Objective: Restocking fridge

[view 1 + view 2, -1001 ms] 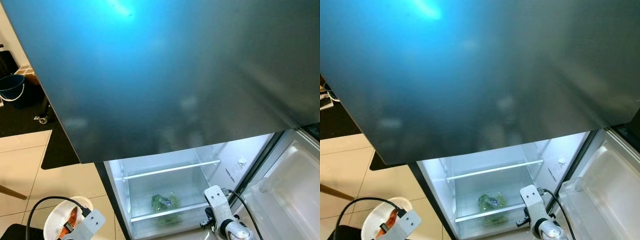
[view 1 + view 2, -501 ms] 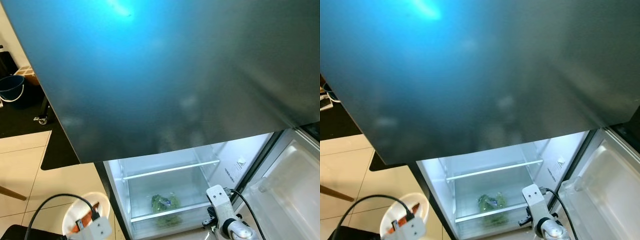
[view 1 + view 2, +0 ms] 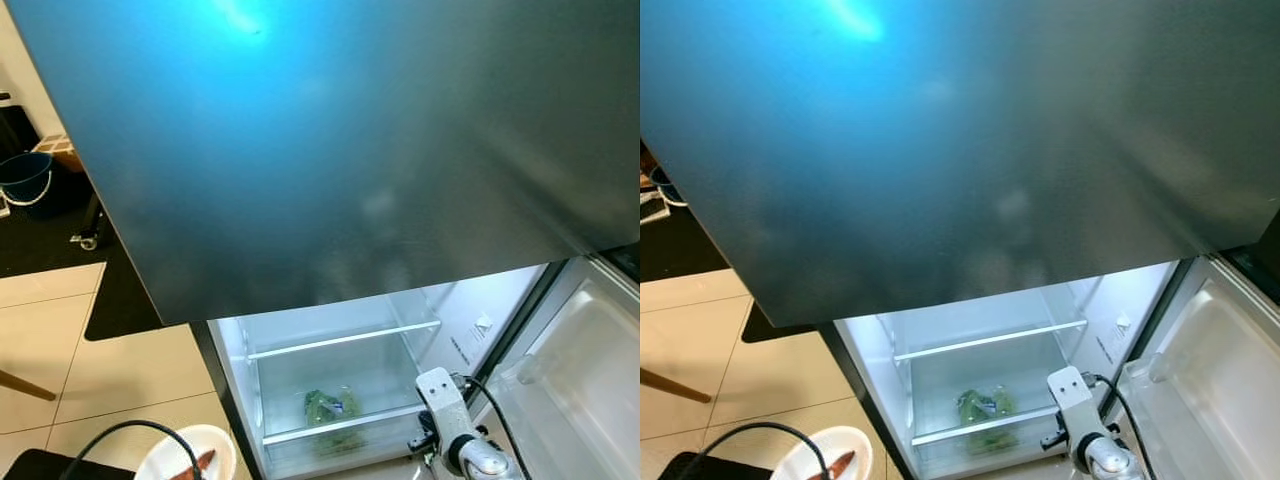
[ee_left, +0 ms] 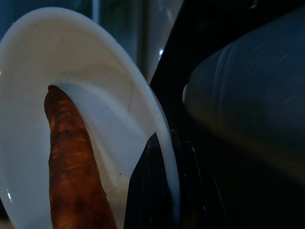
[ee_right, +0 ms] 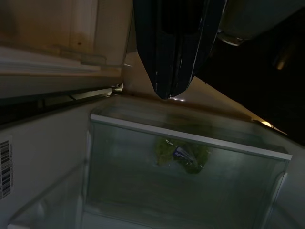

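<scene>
Tiled floor point(image 3: 120, 375) lies beside the open fridge point(image 3: 330, 370), where you can see a bag of greens point(image 3: 325, 408) behind the drawer front. Your left gripper point(image 4: 159, 191) pinches the rim of a white bowl point(image 4: 95, 71) holding a carrot point(image 4: 71, 167). Your right gripper point(image 5: 172, 93) hangs before the fridge, fingers pressed together and empty

- I stand in a home kitchen: an open fridge point(image 3: 330, 370) at my 12 o'clock, lit inside, with glass shelves.
- Cream floor tiles point(image 3: 110, 375) spread toward my 9 o'clock.
- A blue bucket point(image 3: 24, 178) sits at my 10 o'clock.
</scene>
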Controlling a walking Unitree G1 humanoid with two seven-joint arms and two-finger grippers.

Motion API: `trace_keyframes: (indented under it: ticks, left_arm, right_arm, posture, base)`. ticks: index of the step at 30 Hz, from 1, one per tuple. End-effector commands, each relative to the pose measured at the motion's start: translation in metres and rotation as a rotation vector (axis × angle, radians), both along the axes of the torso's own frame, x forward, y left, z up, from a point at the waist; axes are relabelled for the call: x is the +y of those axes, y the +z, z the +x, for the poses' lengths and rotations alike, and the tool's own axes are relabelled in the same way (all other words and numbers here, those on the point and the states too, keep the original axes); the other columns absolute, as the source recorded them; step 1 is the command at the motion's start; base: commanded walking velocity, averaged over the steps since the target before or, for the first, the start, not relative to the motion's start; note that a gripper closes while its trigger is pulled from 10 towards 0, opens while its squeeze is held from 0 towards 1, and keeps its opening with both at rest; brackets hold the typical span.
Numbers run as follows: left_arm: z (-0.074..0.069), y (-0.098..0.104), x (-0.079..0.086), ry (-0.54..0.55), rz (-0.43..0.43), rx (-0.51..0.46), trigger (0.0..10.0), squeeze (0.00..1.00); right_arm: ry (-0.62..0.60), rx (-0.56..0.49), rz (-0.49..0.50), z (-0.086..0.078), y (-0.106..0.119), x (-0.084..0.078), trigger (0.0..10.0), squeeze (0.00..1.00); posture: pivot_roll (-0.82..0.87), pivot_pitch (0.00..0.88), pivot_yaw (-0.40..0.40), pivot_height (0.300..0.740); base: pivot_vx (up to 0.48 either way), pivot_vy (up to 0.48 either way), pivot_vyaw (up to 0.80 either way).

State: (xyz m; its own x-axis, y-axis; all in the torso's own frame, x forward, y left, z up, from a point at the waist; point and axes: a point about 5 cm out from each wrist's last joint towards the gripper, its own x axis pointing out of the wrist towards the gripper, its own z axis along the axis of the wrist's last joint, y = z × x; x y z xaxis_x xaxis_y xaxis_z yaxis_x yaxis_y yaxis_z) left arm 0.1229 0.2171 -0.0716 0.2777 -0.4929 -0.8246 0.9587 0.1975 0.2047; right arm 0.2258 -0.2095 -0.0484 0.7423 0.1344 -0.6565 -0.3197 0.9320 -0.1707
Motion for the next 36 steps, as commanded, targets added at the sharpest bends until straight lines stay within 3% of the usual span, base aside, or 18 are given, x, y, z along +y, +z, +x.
trace_keyframes:
  ticks: [1, 9, 16, 27, 29, 36]
  left_arm:
    - [0.000, 0.002, -0.001, -0.047, -0.007, -0.018, 10.0, 0.00]
    - [0.013, 0.005, -0.014, -0.134, -0.010, -0.089, 10.0, 0.00]
    - [0.044, 0.016, -0.031, -0.255, -0.007, -0.167, 10.0, 0.00]
    - [0.073, 0.030, -0.049, -0.327, -0.028, -0.235, 10.0, 0.00]
    - [0.084, 0.036, -0.062, -0.341, -0.061, -0.266, 10.0, 0.00]
    - [0.093, 0.042, -0.085, -0.359, -0.119, -0.295, 10.0, 0.00]
  right_arm:
    - [-0.009, 0.000, 0.000, 0.001, 0.001, -0.001, 10.0, 0.00]
    - [-0.013, -0.008, -0.004, 0.005, 0.003, -0.002, 10.0, 0.00]
    - [-0.018, -0.021, -0.008, 0.008, 0.005, -0.002, 10.0, 0.00]
    - [-0.046, -0.044, -0.027, 0.011, 0.009, -0.009, 10.0, 0.00]
    - [-0.062, -0.056, -0.040, 0.013, 0.010, -0.011, 10.0, 0.00]
    - [-0.093, -0.097, -0.071, 0.019, 0.017, -0.019, 10.0, 0.00]
  posture:
    - [-0.07, 0.000, 0.031, 0.740]
    - [-0.08, 0.000, 0.028, 0.740]
    - [-0.09, 0.000, 0.033, 0.740]
    - [-0.09, 0.000, 0.040, 0.740]
    - [-0.09, 0.000, 0.040, 0.740]
    - [-0.10, 0.000, 0.044, 0.740]
  base:
    - [0.000, 0.000, 0.00]
    - [0.000, 0.000, 0.00]
    - [0.000, 0.000, 0.00]
    - [0.000, 0.000, 0.00]
    - [0.000, 0.000, 0.00]
    - [0.000, 0.000, 0.00]
